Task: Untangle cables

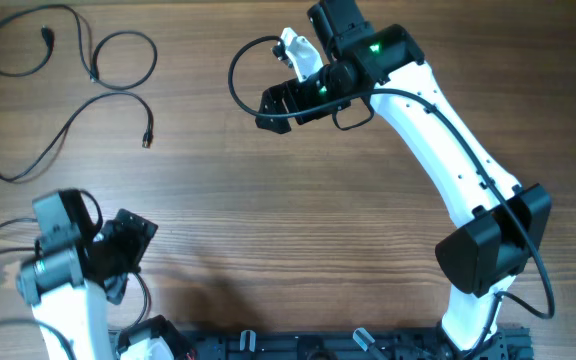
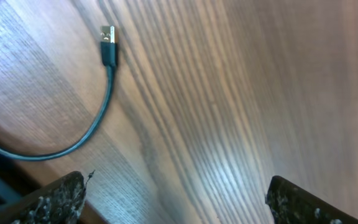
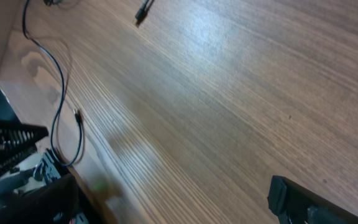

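Several thin black cables lie as loose loops at the table's far left, one plug end pointing toward the middle. Another cable curves along the left edge. My right gripper is open and empty at the top centre, well right of the cables. Its wrist view shows open jaws over bare wood, with a thin cable and a plug far off. My left gripper is open and empty at the lower left. Its jaws are apart, with a USB-tipped cable ahead.
The wooden table fills the view. A thicker black wire loops from the right arm's wrist beside a white part. The arm bases and a dark rail line the front edge.
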Controlling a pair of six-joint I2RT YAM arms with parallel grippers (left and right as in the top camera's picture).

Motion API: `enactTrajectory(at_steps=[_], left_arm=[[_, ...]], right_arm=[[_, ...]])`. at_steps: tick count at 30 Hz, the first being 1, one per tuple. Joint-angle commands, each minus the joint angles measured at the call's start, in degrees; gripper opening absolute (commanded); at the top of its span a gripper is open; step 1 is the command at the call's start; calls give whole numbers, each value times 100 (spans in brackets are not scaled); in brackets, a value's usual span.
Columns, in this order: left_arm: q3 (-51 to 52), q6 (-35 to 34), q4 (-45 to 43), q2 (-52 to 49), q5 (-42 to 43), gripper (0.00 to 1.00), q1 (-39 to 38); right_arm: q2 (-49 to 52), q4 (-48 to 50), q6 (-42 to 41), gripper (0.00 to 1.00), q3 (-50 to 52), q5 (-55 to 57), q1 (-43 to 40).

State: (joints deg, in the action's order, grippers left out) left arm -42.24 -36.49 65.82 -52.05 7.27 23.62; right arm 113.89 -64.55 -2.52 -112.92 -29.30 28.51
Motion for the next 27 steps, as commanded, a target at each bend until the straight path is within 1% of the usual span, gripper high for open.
enactTrajectory(at_steps=[1, 4, 7, 10, 11, 13, 15, 17, 20, 24, 27], left_arm=[[511, -142, -267, 562, 225, 96, -15], [874, -212, -584, 424, 210, 93, -15], [931, -210, -813, -144, 199, 94, -15], [933, -216, -861, -824, -175, 95, -15], [933, -407, -866, -1128, -448, 95, -15], [933, -721, -992, -1486, -636, 95, -15], [933, -905, -1410, -1821, -782, 95, -15], [933, -953, -1703, -1919, -990, 95, -15], [931, -1329, -1687, -1921, -1521, 94, -15], [935, -1447, -1707, -1921, -1556, 88, -15], [938, -1679, -1727, -1921, -1576, 84, -15]], right_arm=[[-42, 42, -44, 100, -85, 39, 17], [-44, -33, -70, 100, -85, 37, 24], [-42, -63, -70, 100, -85, 37, 24], [-44, -66, -70, 100, -85, 37, 24], [-42, -68, -70, 100, -85, 39, 24], [-44, -66, -72, 100, -85, 37, 24], [-42, -66, -68, 100, -85, 39, 24], [-42, -74, -70, 100, -85, 39, 24], [-42, -111, -63, 100, -85, 39, 24], [-44, -90, -48, 100, -85, 42, 24], [-44, -31, -48, 100, -85, 42, 24]])
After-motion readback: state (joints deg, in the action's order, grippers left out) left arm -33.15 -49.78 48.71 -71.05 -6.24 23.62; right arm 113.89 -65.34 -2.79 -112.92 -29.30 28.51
